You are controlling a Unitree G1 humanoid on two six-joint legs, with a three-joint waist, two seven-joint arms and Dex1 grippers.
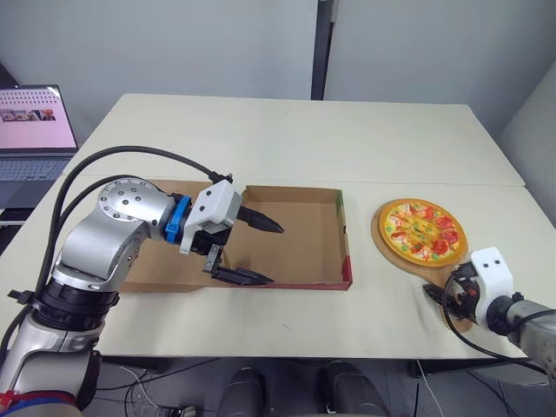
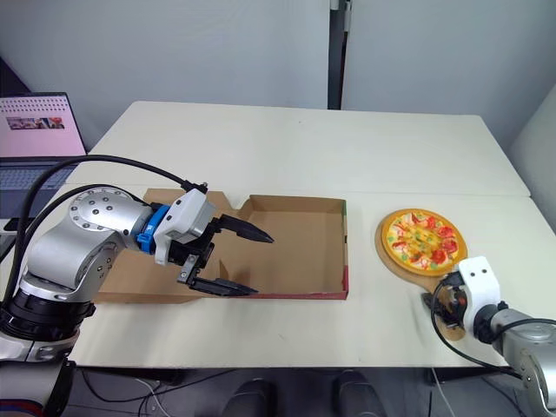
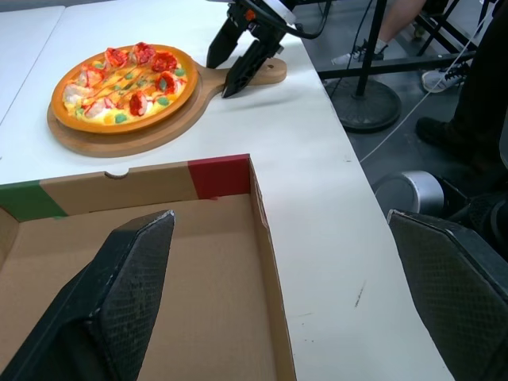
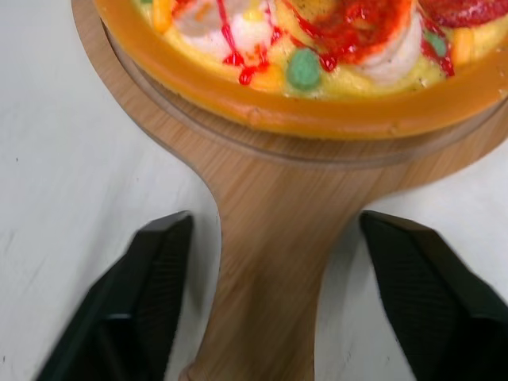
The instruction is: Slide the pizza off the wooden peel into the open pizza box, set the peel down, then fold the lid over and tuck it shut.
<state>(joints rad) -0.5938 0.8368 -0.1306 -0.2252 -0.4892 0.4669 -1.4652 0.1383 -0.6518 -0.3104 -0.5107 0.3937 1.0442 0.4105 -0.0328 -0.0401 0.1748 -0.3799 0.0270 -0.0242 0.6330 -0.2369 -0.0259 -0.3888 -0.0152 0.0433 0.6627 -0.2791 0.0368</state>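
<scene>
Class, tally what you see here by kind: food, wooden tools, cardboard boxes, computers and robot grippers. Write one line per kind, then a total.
Pizza: 1
Peel: 1
Box: 1
Laptop: 1
Grippers: 2, the left gripper and the right gripper
Total: 6

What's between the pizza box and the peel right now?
Nothing, just bare table between the pizza box and the peel, seen in the left eye view.
</scene>
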